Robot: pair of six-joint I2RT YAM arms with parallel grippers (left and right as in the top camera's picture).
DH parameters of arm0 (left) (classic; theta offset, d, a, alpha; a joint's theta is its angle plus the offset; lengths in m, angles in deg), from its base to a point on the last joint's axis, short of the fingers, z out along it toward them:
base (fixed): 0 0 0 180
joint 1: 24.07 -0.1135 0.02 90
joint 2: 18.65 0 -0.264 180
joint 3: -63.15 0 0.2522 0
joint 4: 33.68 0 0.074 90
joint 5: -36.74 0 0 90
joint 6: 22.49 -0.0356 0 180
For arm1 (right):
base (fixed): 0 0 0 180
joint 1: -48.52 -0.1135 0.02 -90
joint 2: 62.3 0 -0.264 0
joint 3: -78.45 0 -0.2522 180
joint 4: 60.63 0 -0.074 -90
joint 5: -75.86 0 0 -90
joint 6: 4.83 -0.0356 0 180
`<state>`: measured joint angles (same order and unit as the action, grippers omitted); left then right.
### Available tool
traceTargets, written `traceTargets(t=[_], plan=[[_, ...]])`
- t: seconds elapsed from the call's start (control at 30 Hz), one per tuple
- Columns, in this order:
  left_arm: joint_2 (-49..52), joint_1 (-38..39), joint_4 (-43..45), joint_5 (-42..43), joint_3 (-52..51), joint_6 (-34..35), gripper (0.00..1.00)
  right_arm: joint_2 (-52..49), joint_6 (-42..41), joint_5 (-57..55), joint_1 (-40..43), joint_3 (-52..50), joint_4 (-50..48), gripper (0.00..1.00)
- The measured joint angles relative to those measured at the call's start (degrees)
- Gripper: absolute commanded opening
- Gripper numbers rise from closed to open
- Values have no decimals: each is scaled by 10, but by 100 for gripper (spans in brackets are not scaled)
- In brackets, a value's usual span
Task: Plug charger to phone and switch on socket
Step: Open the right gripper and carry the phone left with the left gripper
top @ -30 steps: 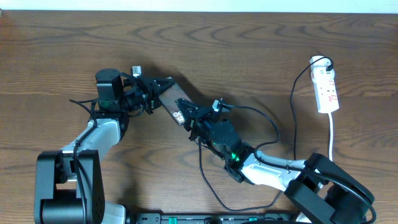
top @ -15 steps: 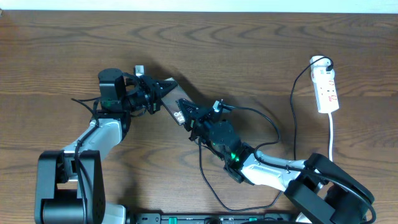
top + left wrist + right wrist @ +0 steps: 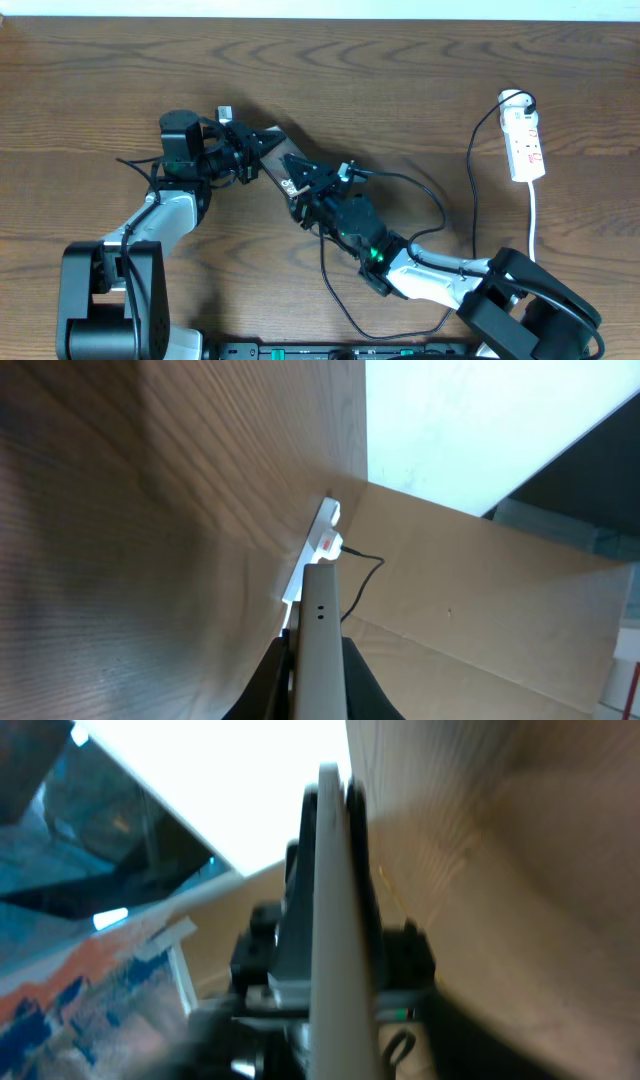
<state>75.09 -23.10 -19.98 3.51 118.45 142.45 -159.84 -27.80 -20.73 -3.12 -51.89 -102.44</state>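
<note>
1. Nearest us, the right gripper (image 3: pixel 308 190) is opening around the near end of the phone (image 3: pixel 290 160). Its wrist view is a blur of pale edge and dark shapes, so I cannot tell how far apart its fingers are.
2. The phone is held up off the table between the two arms.
3. On its far-left end, the left gripper (image 3: pixel 258 150) is clamped on the phone, whose pale edge (image 3: pixel 322 645) runs straight up between the fingers.
4. My read is that a handover of the phone from the right gripper to the left is under way. The left arm should hold rigid while the right lets go and backs away, with no twisting.
5. The charger (image 3: pixel 471 175) loops slack to the right, so nothing tugs on it.
6. Far right lies the socket (image 3: pixel 523 145), untouched, its switch waiting.
</note>
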Motion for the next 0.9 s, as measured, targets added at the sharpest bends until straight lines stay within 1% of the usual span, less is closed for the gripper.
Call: traceTargets(t=[0.33,0.5,0.67,0.9], plan=[[0,2,0,-3,0,-5,7,0,2,14,-3,0,0,99],[0,-20,0,9,0,-22,7,0,2,17,-3,0,0,99],[0,-94,-4,45,0,-60,8,0,35,26,0,0,-1,99],[0,-232,-6,137,0,-113,7,0,153,85,35,0,-5,99]])
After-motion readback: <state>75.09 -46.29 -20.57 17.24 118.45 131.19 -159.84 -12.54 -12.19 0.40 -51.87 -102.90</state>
